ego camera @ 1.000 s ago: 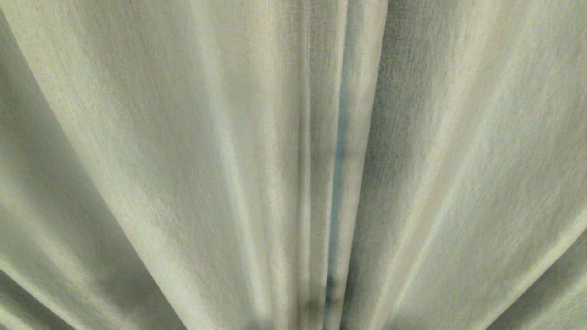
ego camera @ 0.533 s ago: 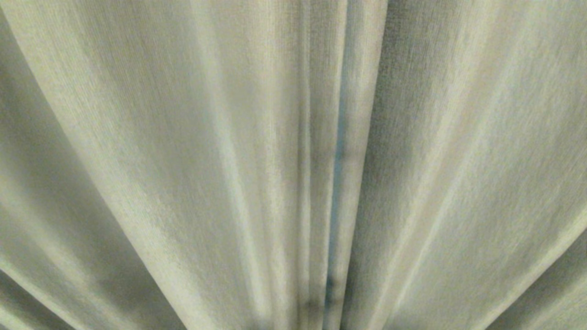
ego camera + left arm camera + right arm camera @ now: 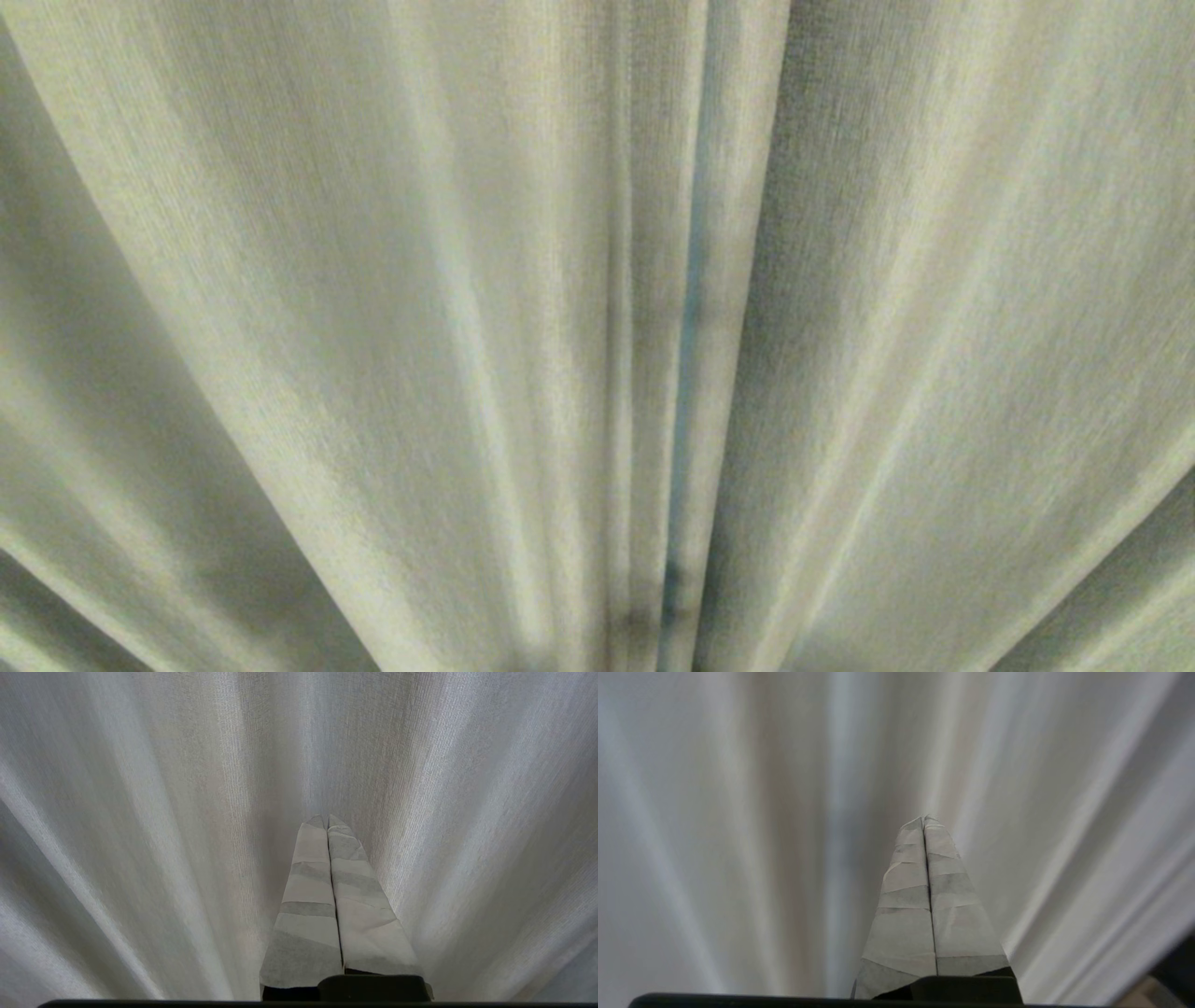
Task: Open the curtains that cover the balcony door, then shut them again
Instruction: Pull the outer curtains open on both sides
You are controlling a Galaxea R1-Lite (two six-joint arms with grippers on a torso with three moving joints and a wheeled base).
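Observation:
The curtains [image 3: 373,327] fill the whole head view as beige-grey pleated fabric, drawn together, with a thin bluish slit [image 3: 691,308] where the two panels meet. Neither gripper shows in the head view. In the left wrist view my left gripper [image 3: 326,820] points at the curtains [image 3: 140,835], its tape-wrapped fingers [image 3: 308,891] pressed together with nothing between them. In the right wrist view my right gripper [image 3: 924,820] is shut and empty too, tips close in front of the curtains [image 3: 738,835]. The balcony door is hidden behind the fabric.
A dark edge and a tan patch [image 3: 1171,975] show past the curtain's lower border in the right wrist view. Fabric folds fill everything else.

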